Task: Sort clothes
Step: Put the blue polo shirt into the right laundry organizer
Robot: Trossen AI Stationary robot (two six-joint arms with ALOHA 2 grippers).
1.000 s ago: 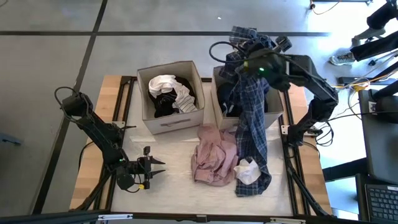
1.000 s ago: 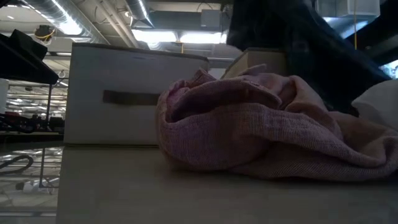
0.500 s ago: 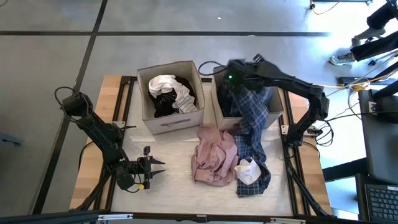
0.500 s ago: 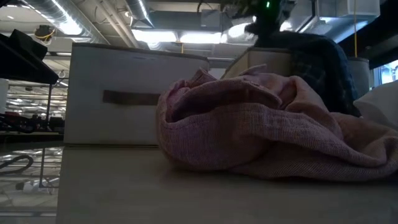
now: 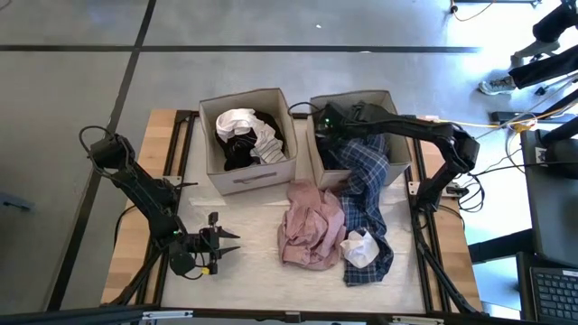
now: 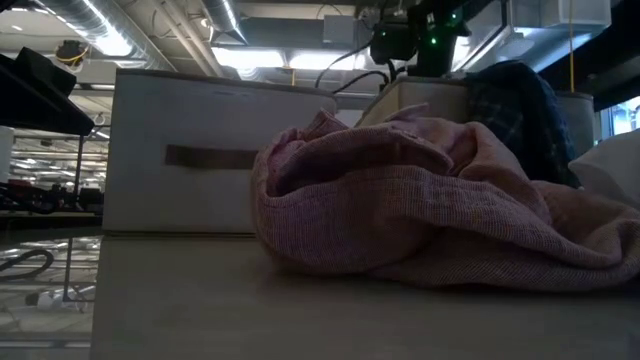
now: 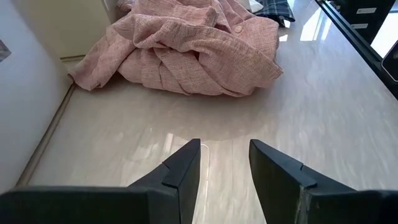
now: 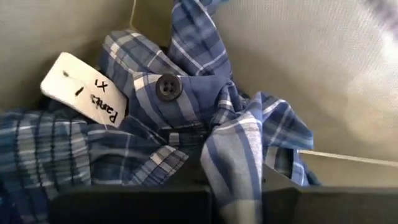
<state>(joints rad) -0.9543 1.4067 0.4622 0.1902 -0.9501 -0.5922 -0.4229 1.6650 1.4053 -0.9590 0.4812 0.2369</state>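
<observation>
While the right gripper [image 5: 327, 120] is lowered into the right-hand box [image 5: 397, 167], its fingers are clamped on the blue-plaid garment [image 8: 205, 134]; most of the cloth is draped below it over the box's front wall onto the table [image 5: 253, 257]. The step in hand is judged to be depositing. Next, release is called for, then gathering the trailing part. A white tag [image 8: 84, 90] reading "Pants 1x" is seen beside the grip. The left gripper [image 7: 224, 163] is held half open, short of the pink garment [image 7: 193, 46].
</observation>
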